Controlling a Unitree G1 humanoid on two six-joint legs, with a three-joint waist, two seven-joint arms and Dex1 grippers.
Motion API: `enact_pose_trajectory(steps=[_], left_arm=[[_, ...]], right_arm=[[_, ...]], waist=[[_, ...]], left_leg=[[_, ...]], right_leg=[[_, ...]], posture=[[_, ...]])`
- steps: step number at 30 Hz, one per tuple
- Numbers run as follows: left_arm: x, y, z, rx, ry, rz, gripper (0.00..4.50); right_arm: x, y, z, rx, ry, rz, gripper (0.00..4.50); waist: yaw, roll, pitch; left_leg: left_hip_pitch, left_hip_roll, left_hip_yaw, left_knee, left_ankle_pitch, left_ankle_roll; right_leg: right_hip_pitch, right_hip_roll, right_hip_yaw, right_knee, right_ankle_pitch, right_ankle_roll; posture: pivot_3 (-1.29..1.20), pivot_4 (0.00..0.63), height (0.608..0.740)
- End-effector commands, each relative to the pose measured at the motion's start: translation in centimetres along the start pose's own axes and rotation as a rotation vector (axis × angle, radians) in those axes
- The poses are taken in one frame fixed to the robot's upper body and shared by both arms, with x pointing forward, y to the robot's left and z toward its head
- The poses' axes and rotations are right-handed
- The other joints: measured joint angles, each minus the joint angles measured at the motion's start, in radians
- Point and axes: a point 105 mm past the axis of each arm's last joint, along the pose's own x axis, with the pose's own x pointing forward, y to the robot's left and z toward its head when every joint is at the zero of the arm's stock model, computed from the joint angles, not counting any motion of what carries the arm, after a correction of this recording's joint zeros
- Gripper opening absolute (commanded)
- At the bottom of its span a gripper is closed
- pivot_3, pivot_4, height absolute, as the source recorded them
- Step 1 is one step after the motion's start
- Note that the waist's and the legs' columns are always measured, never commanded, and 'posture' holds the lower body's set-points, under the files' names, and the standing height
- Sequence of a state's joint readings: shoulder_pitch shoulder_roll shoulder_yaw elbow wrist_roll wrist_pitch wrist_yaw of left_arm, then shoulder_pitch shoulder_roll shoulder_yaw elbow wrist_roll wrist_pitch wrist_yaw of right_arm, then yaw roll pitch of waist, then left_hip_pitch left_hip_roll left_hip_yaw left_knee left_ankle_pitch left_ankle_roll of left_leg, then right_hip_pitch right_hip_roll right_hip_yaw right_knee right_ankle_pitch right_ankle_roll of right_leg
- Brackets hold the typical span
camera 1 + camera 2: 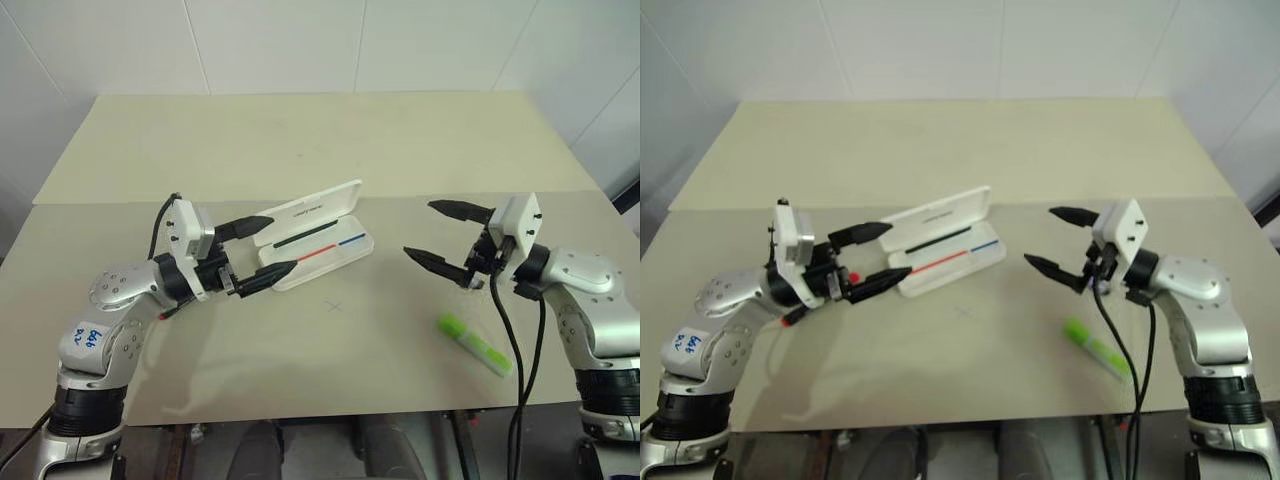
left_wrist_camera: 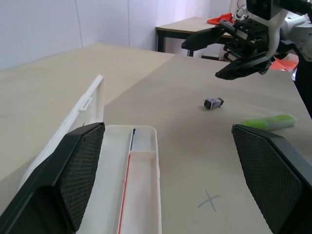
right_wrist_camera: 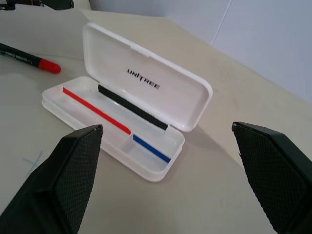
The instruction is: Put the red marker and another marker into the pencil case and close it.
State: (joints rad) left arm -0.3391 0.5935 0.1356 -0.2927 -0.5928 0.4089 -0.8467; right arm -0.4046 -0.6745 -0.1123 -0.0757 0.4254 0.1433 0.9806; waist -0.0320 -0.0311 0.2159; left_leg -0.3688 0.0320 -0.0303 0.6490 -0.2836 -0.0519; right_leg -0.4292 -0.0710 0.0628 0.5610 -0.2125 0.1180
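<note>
Left eye view: nearest, at about five o'clock on the desk [image 1: 300, 140], the lime-green highlighter [image 1: 476, 345] lies flat, just below the right claw [image 1: 446, 236], whose fingers stand wide apart and hold nothing. At nine o'clock the left claw [image 1: 258, 247] also gapes, empty, its tips at the near end of the pencil case [image 1: 318, 246]. The case sits at center, lid up, its tray bare apart from the red-blue stripe. The red marker [image 3: 28, 59] lies on the desk beside the case, under the left claw. A small dark grey stub [image 2: 213, 103] rests near the right claw.
</note>
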Motion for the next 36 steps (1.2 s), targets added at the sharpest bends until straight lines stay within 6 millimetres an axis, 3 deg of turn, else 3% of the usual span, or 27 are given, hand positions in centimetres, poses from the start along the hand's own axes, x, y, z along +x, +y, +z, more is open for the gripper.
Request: enact_pose_trajectory(steps=[1,7,11,14,20,23,26,36], left_arm=[[0.1,0.1,0.6,0.048,-0.013,-0.016,4.48],[0.1,-0.2,-0.3,0.056,0.003,-0.030,4.48],[0.5,-0.3,-0.6,0.043,0.019,-0.009,4.48],[0.3,-0.7,-2.2,0.055,0.079,0.002,4.48],[-1.0,0.2,-3.8,0.064,0.120,0.102,4.48],[-1.3,0.5,-4.3,0.060,0.139,0.102,3.85],[-0.9,0.3,-5.5,0.070,0.193,0.067,2.82],[1.0,0.9,-7.5,0.088,0.245,0.047,2.82]], right_arm=[[0.2,0.0,1.0,-0.037,-0.033,0.026,4.50],[-0.5,0.6,0.5,-0.024,-0.010,0.045,4.50],[-0.5,0.3,1.6,-0.025,-0.028,0.057,4.50],[-0.4,1.5,2.9,-0.002,-0.063,0.098,4.50],[-0.1,5.4,4.5,0.055,-0.102,0.149,4.50],[0.0,6.6,4.8,0.069,-0.102,0.168,4.50],[-0.1,6.4,4.2,0.080,-0.088,0.134,4.50],[0.8,6.6,4.6,0.083,-0.127,0.099,4.50]], waist=[[0.001,0.000,0.000],[0.002,0.000,0.000],[0.002,0.000,0.000],[-0.003,0.000,0.000],[0.002,0.000,0.000],[0.002,0.000,0.000],[0.001,0.000,0.000],[0.003,0.000,0.000]], left_leg=[[0.000,0.000,0.000,0.000,0.000,0.000],[0.000,0.000,0.000,-0.001,0.000,0.000],[0.000,0.000,0.000,0.000,0.000,0.000],[0.001,0.000,0.000,0.000,0.000,0.000],[0.001,0.001,-0.002,0.000,0.000,0.000],[0.000,0.000,-0.001,0.002,0.000,0.000],[0.001,0.000,-0.001,0.002,0.000,0.000],[-0.001,0.001,-0.001,-0.001,0.000,0.000]], right_leg=[[0.000,0.000,0.000,0.000,0.000,0.000],[0.000,0.000,0.000,0.000,0.000,0.000],[0.000,0.000,0.000,0.000,0.000,0.000],[0.000,0.000,0.000,0.001,0.000,0.000],[-0.002,0.001,0.000,0.005,-0.003,-0.002],[-0.001,0.001,0.000,0.005,-0.002,-0.001],[0.000,0.001,0.000,0.002,-0.001,-0.001],[0.000,0.001,0.000,-0.002,0.000,-0.001]], posture=[[0.00,0.150,0.740],[0.00,0.150,0.740],[0.00,0.150,0.740],[0.00,0.150,0.740],[0.00,0.150,0.740],[0.00,0.150,0.740],[0.00,0.150,0.740],[0.00,0.150,0.740]])
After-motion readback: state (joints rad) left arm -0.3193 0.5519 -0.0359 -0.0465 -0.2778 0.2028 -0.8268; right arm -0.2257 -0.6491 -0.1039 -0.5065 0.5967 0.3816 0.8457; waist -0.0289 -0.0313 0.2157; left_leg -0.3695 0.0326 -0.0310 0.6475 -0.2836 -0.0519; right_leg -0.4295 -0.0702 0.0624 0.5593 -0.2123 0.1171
